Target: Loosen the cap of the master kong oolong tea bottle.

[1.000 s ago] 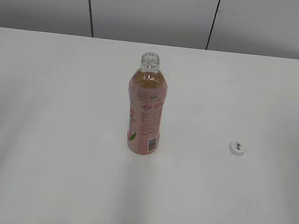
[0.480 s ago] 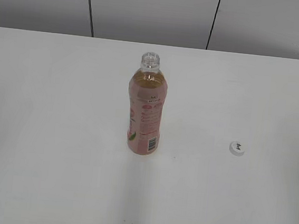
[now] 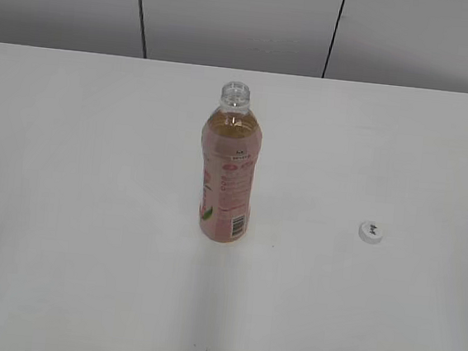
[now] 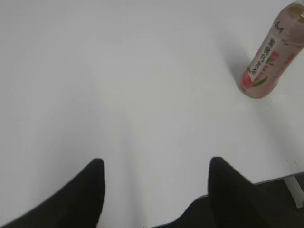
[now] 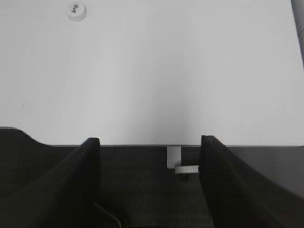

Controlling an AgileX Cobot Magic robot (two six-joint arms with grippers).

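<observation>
The oolong tea bottle [image 3: 228, 175] stands upright in the middle of the white table, its clear threaded neck bare and open. It also shows in the left wrist view [image 4: 272, 59] at the top right. The white cap [image 3: 370, 231] lies flat on the table to the bottle's right, apart from it; it shows in the right wrist view [image 5: 76, 11] at the top left. My left gripper [image 4: 155, 166] is open and empty, high over the table's near edge, far from the bottle. My right gripper [image 5: 150, 142] is open and empty, back beyond the table's edge. Neither gripper shows in the exterior view.
The white table [image 3: 89, 211] spreads wide around the bottle. A grey panelled wall [image 3: 232, 18] runs behind it. The table's near edge [image 5: 142, 145] and a small white bracket [image 5: 180, 164] under it show in the right wrist view.
</observation>
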